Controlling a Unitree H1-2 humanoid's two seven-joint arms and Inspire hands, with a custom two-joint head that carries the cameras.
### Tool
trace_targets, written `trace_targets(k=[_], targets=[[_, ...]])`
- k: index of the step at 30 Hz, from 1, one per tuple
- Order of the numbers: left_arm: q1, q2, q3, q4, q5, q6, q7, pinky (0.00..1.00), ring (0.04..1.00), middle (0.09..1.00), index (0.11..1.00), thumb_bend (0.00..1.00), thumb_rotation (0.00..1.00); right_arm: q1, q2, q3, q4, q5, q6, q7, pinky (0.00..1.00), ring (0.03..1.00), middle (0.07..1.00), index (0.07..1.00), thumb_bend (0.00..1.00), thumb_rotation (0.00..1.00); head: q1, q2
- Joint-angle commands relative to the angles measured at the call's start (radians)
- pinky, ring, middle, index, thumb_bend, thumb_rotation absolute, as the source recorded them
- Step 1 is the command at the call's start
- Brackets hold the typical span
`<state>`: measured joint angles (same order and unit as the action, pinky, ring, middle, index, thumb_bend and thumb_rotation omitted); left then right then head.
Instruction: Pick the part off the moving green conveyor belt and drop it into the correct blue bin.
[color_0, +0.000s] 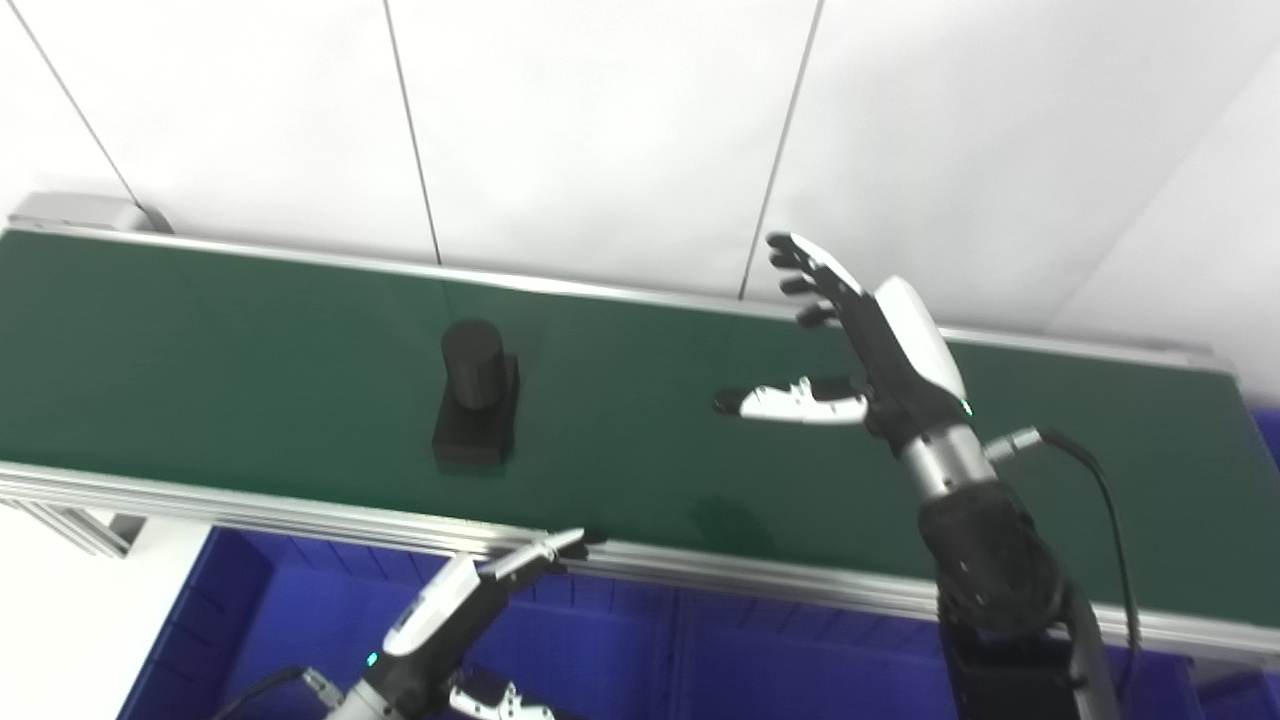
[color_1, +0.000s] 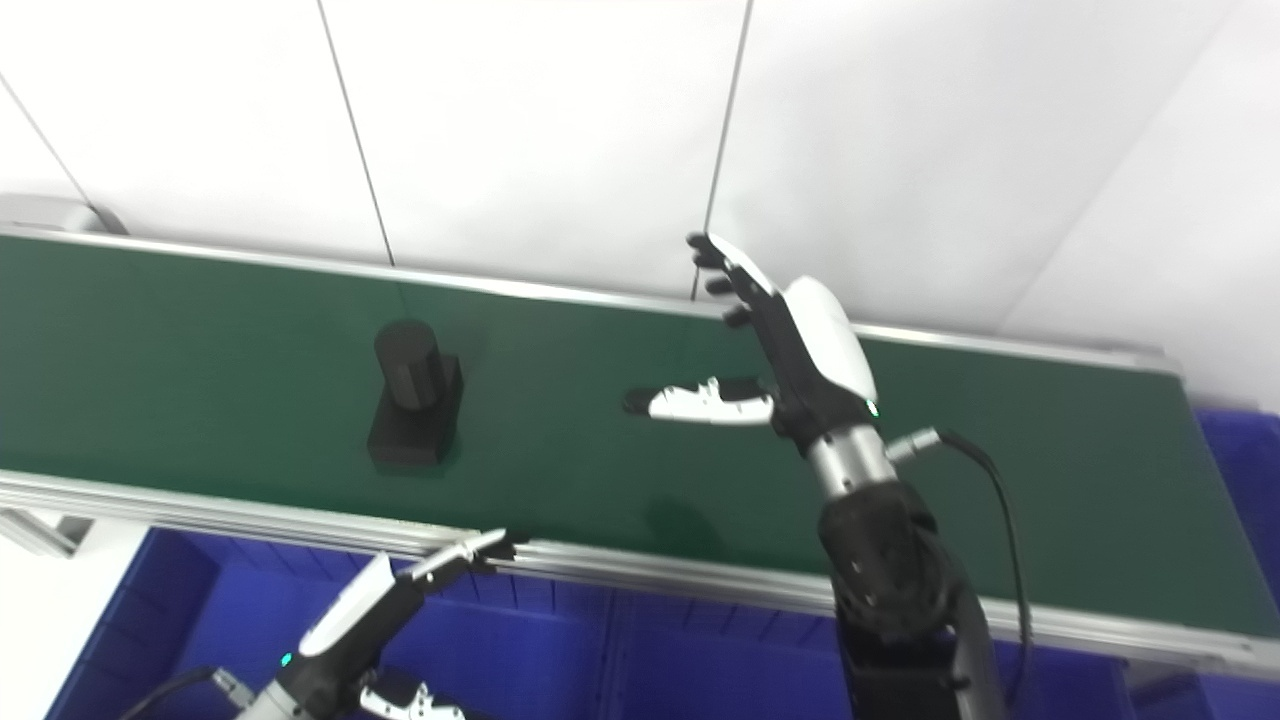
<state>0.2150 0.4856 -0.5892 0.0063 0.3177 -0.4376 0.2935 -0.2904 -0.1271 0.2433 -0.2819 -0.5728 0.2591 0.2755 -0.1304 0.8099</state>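
Nearest to the robot are the blue bins (color_0: 640, 650), under the near edge of the belt. I can count two compartments for sure, with a dividing wall between them, and at the far right a corner of one more blue bin (color_1: 1240, 450). They stand below the belt probably so that a part can be dropped straight down after it is lifted.

The left robot hand (color_0: 455, 610) is low, over the left bin, with its fingers apart and its fingertips touching or just beside the near metal rail (color_0: 300, 510). It holds nothing. I think it waits here, because it is not aimed at the part.

Farther is the green conveyor belt (color_0: 200, 350), which runs from left to right across the view. There is one part (color_0: 477, 395) on it, black, a short cylinder standing upright on a flat base. It sits left of the middle of the belt, a little nearer to the near rail.

The right robot hand (color_0: 865, 340) is raised over the belt, to the right of the part and well apart from it. It is open and empty, the fingers pointing to the far side and the thumb stretched toward the left. In my judgement it is held spread like this to receive the part if the belt brings it to the right.

Farthest is the white wall (color_0: 600, 120) with thin dark seams.
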Motion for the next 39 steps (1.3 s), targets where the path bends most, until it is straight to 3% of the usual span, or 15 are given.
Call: trace_targets(k=[1,9,27,33,39], targets=[[-0.009,0.016,0.01,-0.047,-0.017,-0.032,-0.009,0.75,0.827,0.884,0.882,0.89,0.33,-0.046,0.012,0.003,-0.008,0.007,0.005,-0.007,0.64,0.786,0.866,0.909,0.89,0.44,-0.003,0.005],[0.0,0.016,0.014,-0.07,-0.11,-0.032,-0.057,0.76,0.829,0.872,0.862,0.89,0.3,-0.073,0.033,0.049,0.022,-0.023,0.037,0.002,0.65,0.791,0.869,0.905,0.9,0.46,-0.013,0.012],[0.03,0.013,0.039,-0.099,-0.095,-0.032,-0.106,0.78,0.838,0.872,0.863,0.9,0.36,-0.113,0.062,0.138,0.12,-0.057,0.007,-0.021,0.71,0.831,0.865,0.9,0.9,0.48,0.0,0.009],[0.077,0.025,0.06,-0.141,-0.128,-0.032,-0.156,0.79,0.865,0.894,0.881,0.89,0.34,-0.129,0.08,0.152,0.164,-0.046,0.003,-0.03,0.73,0.842,0.874,0.903,0.91,0.46,0.0,0.01],[0.103,0.007,0.092,-0.144,-0.127,-0.032,-0.192,0.79,0.865,0.895,0.883,0.89,0.34,-0.141,0.092,0.166,0.209,-0.046,-0.012,-0.043,0.72,0.829,0.871,0.9,0.91,0.46,0.006,0.003]])
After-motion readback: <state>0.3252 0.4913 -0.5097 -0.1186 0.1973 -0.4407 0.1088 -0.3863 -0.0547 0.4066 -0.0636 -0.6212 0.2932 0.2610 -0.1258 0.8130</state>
